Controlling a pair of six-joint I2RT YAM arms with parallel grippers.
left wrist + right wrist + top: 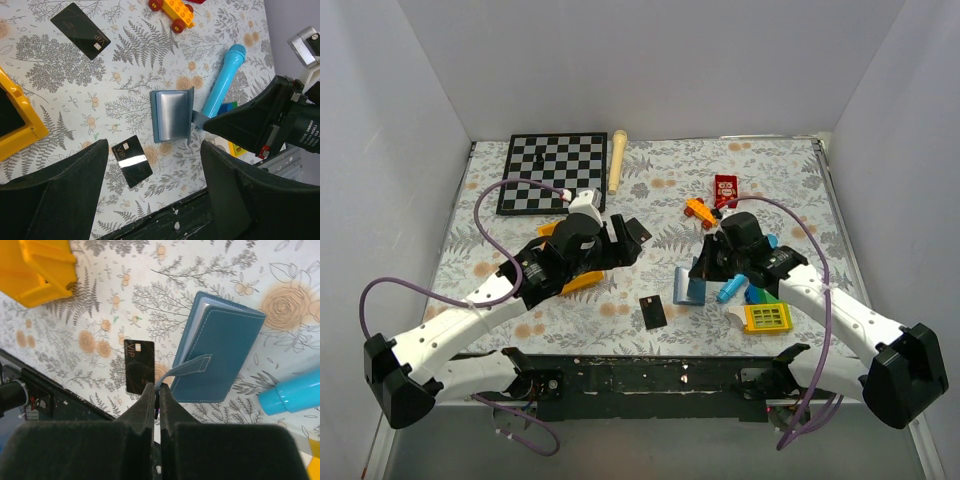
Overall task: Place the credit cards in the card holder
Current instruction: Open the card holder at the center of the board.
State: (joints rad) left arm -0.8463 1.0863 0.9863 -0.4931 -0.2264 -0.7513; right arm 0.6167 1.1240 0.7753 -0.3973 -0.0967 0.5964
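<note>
We see nothing loaded: both credit cards [131, 161] lie on table [60, 100], outside card holder [172, 115]. Right gripper [157, 390] pinches snap tab [192, 365]; left gripper [154, 150] spread, empty. Both insertions remain.

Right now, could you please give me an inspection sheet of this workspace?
Surface: flower-print cloth, flat.
Job's things: card holder wide open on the cloth; near card and far card lying flat outside it.
Clutter: chessboard, wooden stick, red box, toy car, blue tube, yellow grid toy, yellow bin.
Grippers: left gripper open, empty; right gripper shut on the holder's strap.
Cables: purple cables loop over both arms.
Surroundings: white walls on three sides.
</note>
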